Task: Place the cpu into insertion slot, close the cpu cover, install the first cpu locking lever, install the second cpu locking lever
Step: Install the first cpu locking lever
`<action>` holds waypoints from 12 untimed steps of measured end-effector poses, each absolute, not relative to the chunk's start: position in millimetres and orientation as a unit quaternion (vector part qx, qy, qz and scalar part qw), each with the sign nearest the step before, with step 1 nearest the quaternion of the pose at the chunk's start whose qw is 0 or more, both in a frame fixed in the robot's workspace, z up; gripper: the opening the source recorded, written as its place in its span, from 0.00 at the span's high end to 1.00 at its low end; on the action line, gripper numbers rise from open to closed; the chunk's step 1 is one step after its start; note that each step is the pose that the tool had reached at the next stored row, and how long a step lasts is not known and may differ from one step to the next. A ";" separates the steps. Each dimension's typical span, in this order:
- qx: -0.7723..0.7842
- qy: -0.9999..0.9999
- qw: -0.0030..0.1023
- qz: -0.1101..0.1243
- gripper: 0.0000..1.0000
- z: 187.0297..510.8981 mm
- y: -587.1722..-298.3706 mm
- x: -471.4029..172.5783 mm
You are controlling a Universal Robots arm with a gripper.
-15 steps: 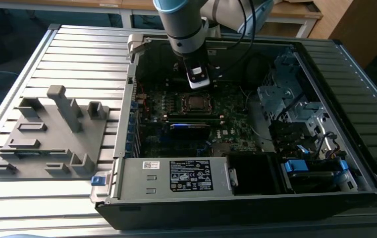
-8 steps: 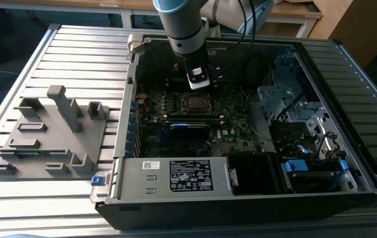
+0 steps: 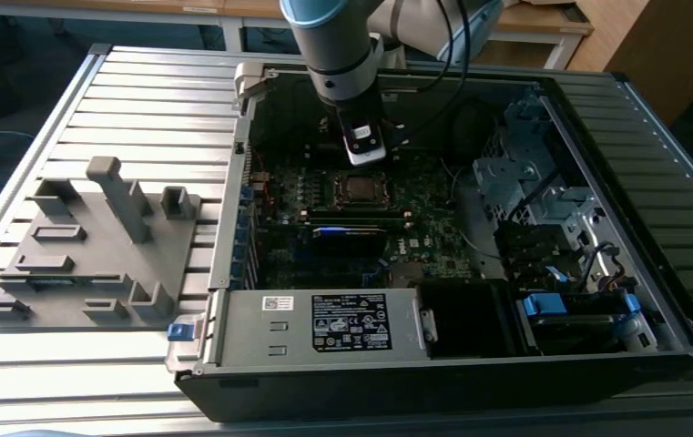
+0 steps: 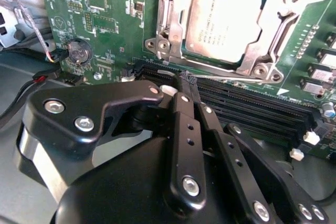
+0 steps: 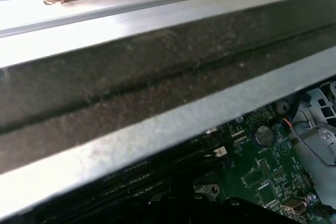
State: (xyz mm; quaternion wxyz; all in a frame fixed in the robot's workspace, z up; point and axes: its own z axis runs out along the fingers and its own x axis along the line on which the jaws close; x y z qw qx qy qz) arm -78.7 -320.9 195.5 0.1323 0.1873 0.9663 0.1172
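Cpu in socket, cover down, jaws empty.
We see the cpu (image 4: pixel 223 22) lying flat in the motherboard (image 4: pixel 105 19) socket, the cpu cover (image 4: pixel 283 27) flat around it. The jaws sit together, gripping nothing, just beside the socket over the memory slots (image 4: pixel 252 106), inside the open computer case (image 3: pixel 443 391) on the desk (image 3: pixel 139 91).

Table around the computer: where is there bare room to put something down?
Bare slats lie above the grey fixture tray in the exterior view, and a narrow strip below it. Inside the computer case it is crowded: motherboard, drive cages, and the gripper near the cpu.
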 end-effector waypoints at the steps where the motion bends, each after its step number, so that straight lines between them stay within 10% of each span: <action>1: 0.187 0.966 0.133 0.117 0.89 195.1 -320.9 -78.7; 12: 0.187 0.967 0.134 0.112 0.89 192.8 -321.3 -78.6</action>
